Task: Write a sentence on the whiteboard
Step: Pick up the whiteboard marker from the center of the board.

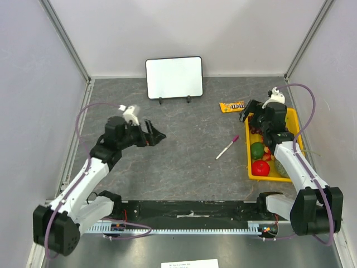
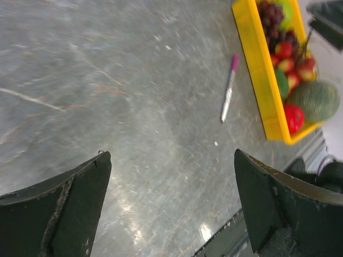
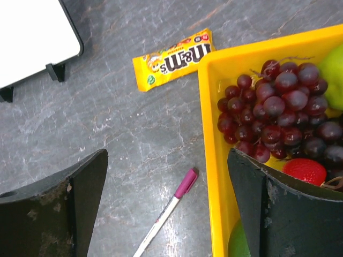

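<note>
— From above first. See the whiteboard (image 1: 174,77)?
— Yes. Stands at the back by the wall, on two little black feet, tipped back a bit. All white, nothing written yet.
— And the pen (image 1: 227,147)?
— Lies flat on the table (image 1: 184,162), between the two arms, just beside the yellow tray (image 1: 248,162).
— Holding anything?
— No. Both spread wide with nothing inside: left gripper (image 1: 157,134) well apart from the pen, right gripper (image 1: 252,113) over the tray's far corner, near a candy bag (image 1: 231,106).
— Now the left wrist view.
— Just table under the spread fingers (image 2: 64,209). Pen far off, next to the tray of fruit.
— Right wrist view?
— Looks down on the pink cap (image 3: 186,183) of the pen, near and a bit below the open jaws. Grapes (image 3: 273,107) in the tray, a whiteboard corner at top left.
— How to pick the pen up?
— Probably light, thin, hard and smooth, so may roll or slip. Best to pinch the white middle, across its length, not the cap. Seems capped, so must pull that off before writing.
— And the whiteboard?
— Looks light and stiff. Could tip or slide on a hard push, so press softly.
</note>
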